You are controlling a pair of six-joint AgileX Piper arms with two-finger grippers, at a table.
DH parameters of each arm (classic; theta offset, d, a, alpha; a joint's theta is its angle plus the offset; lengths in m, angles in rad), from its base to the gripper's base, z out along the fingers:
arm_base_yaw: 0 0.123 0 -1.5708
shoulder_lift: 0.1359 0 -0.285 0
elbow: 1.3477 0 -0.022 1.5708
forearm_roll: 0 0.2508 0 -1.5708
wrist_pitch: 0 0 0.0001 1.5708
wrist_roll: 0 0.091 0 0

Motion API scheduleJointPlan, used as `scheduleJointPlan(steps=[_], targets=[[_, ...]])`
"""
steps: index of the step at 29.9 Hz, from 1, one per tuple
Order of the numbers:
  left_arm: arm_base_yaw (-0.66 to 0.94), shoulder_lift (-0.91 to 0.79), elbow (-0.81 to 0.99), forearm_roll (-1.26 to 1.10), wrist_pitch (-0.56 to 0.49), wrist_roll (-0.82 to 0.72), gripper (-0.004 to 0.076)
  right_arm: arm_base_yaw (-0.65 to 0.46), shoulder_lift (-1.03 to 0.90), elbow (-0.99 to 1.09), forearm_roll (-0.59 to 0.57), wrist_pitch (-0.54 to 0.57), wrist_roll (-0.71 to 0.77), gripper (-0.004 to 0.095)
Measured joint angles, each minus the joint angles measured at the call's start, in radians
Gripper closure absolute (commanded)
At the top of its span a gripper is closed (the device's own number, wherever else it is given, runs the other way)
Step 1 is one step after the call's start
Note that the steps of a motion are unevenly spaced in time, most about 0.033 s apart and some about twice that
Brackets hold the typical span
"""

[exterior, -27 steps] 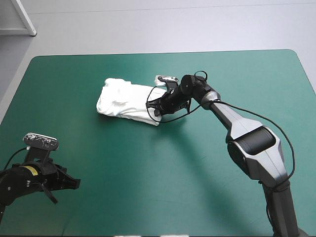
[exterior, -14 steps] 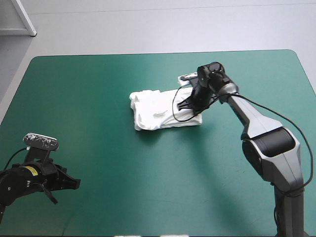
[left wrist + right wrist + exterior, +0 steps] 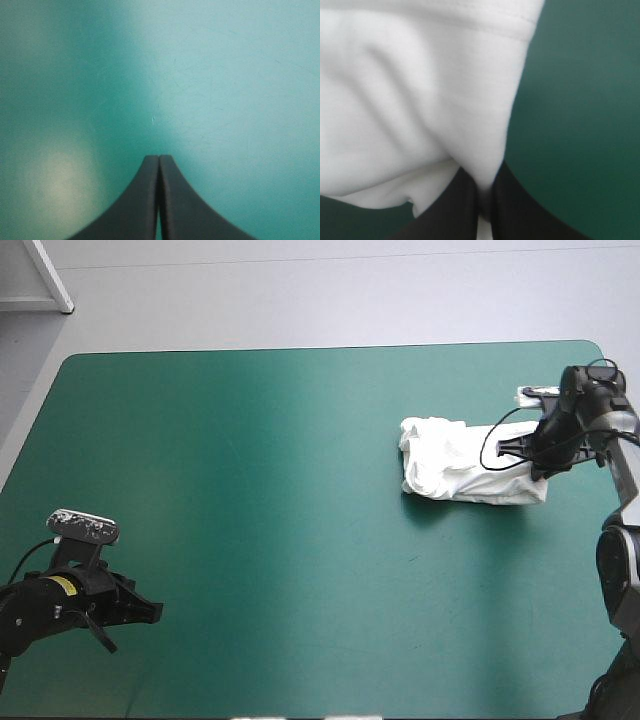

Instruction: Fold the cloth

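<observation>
The T-shirt [image 3: 462, 472] lies as a folded white bundle on the teal-green desk [image 3: 250, 460], close to the right edge and somewhat nearer the far side. The right hand [image 3: 533, 458] is at the bundle's right end, its black fingers [image 3: 462, 202] pinched almost closed on a fold of the cloth. The left hand [image 3: 135, 612] is well apart, high over the desk near the front left corner, closed to a single point.

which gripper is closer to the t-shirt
Right. The right gripper is shut on the T-shirt at the right side of the table; the left gripper is far off at its front left corner.
</observation>
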Motion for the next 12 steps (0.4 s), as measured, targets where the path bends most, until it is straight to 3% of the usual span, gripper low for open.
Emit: scheduleJointPlan(steps=[3,5,10,12], targets=[[0.0,0.0,0.0,0.0,0.0,0.0,0.0734,-0.053,-0.008,0.019,0.061,-0.017,-0.034,0.0888],[0.0,0.0,0.0,0.0,0.0,0.0,0.0734,-0.066,-0.008,0.021,0.093,-0.027,-0.048,0.0778],[0.0,0.0,0.0,0.0,0.0,0.0,0.0734,-0.069,-0.008,0.021,0.109,-0.038,-0.058,0.0301],[0.0,0.0,0.0,0.0,0.0,0.0,0.0734,-0.07,-0.008,0.021,0.106,-0.038,-0.046,0.0181]])
